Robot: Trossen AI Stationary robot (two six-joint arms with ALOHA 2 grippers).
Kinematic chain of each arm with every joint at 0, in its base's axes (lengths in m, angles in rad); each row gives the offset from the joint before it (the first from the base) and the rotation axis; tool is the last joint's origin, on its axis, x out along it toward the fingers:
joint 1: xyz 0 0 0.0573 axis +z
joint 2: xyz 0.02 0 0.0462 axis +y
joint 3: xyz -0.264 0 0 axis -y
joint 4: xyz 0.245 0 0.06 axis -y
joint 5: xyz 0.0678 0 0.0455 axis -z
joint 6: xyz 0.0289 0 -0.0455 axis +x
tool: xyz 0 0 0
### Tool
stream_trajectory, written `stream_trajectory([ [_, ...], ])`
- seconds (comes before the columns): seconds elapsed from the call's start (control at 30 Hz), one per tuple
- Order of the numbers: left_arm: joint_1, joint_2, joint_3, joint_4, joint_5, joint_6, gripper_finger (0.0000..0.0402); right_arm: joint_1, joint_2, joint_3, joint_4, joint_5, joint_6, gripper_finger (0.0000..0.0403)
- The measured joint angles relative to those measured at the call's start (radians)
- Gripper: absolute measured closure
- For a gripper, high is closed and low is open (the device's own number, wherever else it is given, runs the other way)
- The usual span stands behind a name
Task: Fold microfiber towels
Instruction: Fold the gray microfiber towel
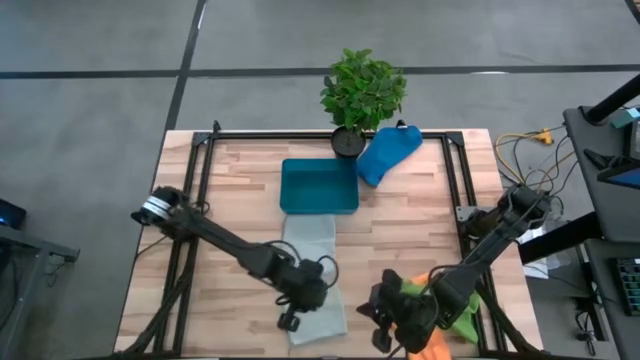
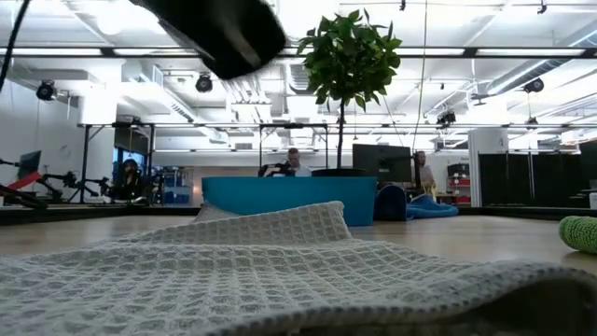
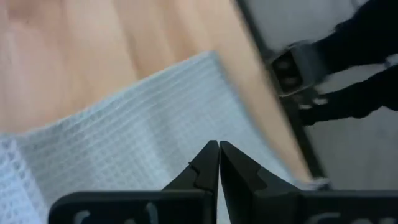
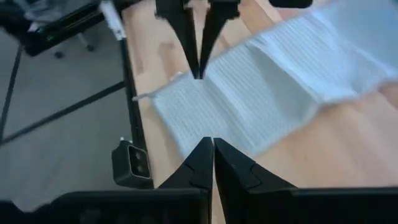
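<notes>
Towel [image 1: 315, 280] before tray [image 1: 318, 187]; plant [image 1: 362, 90] behind.

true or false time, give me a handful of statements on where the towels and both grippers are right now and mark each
1. The grey-white towel lies spread on the table in front of the blue tray. True.
2. The blue towel sits inside the tray. False: it lies on the table beside the potted plant, outside the tray.
3. The left gripper is shut, over the grey-white towel. True.
4. The right gripper is wide open. False: it is shut, holding nothing.
5. The lime green towel lies by the plant. False: it is at the near right edge, with the orange towel.
</notes>
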Motion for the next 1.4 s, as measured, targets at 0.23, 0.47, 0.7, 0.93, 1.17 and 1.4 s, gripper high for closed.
stream_trajectory([
  [0.23, -0.163, -0.116, -0.082, -0.09, -0.246, -0.051, 0.0402, -0.02, 0.027, -0.003, 0.031, -0.008, -0.195, 0.0376],
  [0.47, -0.321, -0.151, -0.125, -0.096, -0.573, -0.326, 0.0402, -0.028, 0.098, -0.003, 0.033, -0.218, -0.665, 0.0291],
  [0.7, -0.354, -0.141, -0.123, -0.072, -0.619, -0.702, 0.0402, -0.026, 0.204, -0.004, 0.035, -0.269, -1.081, 0.0214],
  [0.93, -0.369, -0.141, -0.123, -0.06, -0.68, -0.829, 0.0402, -0.041, 0.326, -0.002, 0.087, -0.26, -1.245, 0.0215],
  [1.17, -0.376, -0.117, -0.098, -0.044, -0.679, -0.839, 0.0402, -0.036, 0.404, 0.052, 0.131, -0.143, -1.301, 0.0239],
  [1.4, -0.379, -0.102, -0.096, -0.041, -0.677, -0.839, 0.0402, -0.039, 0.436, 0.069, 0.199, -0.122, -1.335, 0.0258],
])
